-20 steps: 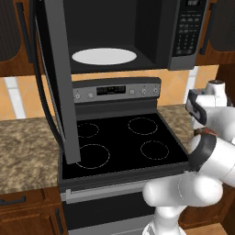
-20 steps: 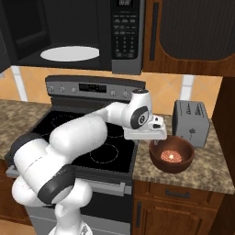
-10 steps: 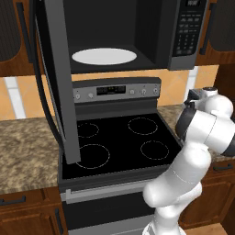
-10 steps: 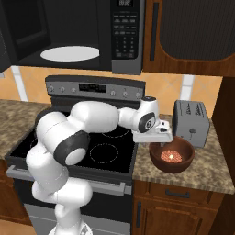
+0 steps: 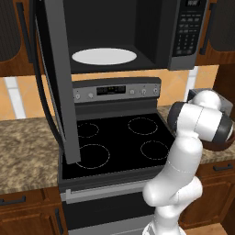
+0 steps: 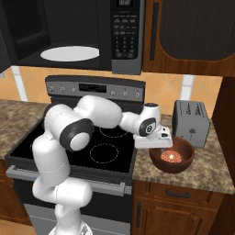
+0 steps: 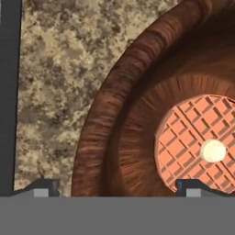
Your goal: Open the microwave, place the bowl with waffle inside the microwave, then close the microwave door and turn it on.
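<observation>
A speckled brown granite tabletop (image 6: 202,176) runs either side of a black four-ring stove (image 5: 119,142), with dark wood cabinets (image 6: 183,215) below and orange tile behind. At the top of the left base view the microwave (image 5: 133,32) hangs with its door (image 5: 57,78) swung wide, its white turntable (image 5: 104,56) bare. At lower right of the right base view the bowl with waffle (image 6: 172,155) sits beside a grey toaster (image 6: 190,121). The claw (image 7: 117,186) hovers over the bowl's rim, spread wide, holding nothing.

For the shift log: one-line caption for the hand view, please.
Open claw poised over the near rim of the bowl with waffle, one fingertip outside over the granite counter, the other inside.
</observation>
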You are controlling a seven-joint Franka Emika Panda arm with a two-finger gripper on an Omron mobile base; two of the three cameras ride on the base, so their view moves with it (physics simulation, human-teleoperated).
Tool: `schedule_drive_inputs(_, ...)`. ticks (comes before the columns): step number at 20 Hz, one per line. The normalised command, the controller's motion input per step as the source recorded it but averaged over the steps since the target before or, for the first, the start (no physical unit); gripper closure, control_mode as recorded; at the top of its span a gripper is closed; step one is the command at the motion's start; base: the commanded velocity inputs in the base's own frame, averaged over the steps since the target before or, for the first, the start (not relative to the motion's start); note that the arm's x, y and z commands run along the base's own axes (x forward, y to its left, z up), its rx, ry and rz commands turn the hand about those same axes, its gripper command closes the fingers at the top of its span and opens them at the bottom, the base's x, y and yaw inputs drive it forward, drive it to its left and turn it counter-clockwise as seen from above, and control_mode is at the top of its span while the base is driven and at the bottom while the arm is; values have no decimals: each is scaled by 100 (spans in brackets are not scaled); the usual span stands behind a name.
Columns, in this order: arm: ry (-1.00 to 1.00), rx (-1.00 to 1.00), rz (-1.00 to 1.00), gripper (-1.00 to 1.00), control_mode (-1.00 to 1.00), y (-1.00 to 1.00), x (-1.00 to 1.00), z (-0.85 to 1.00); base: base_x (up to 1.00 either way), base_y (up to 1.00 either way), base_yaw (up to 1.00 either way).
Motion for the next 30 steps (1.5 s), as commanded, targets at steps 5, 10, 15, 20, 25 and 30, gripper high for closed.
schedule_drive_inputs(5, 2, 0, 0, 100, -100, 0, 0, -5, 0, 0, 0)
schedule_drive_inputs(10, 0, 0, 0, 100, -100, 1, 0, 0, 0, 0, 0)
schedule_drive_inputs(15, 1, 0, 4, 100, -100, 9, -7, 0, 0, 0, 0)
schedule_drive_inputs(20, -1, 0, 12, 100, -100, 13, -51, 39, 0, 0, 0)
schedule_drive_inputs(25, -15, -7, 29, 100, -100, 45, -60, 100, 0, 0, 0)
schedule_drive_inputs(30, -16, -10, 47, 100, -100, 73, -37, 100, 0, 0, 0)
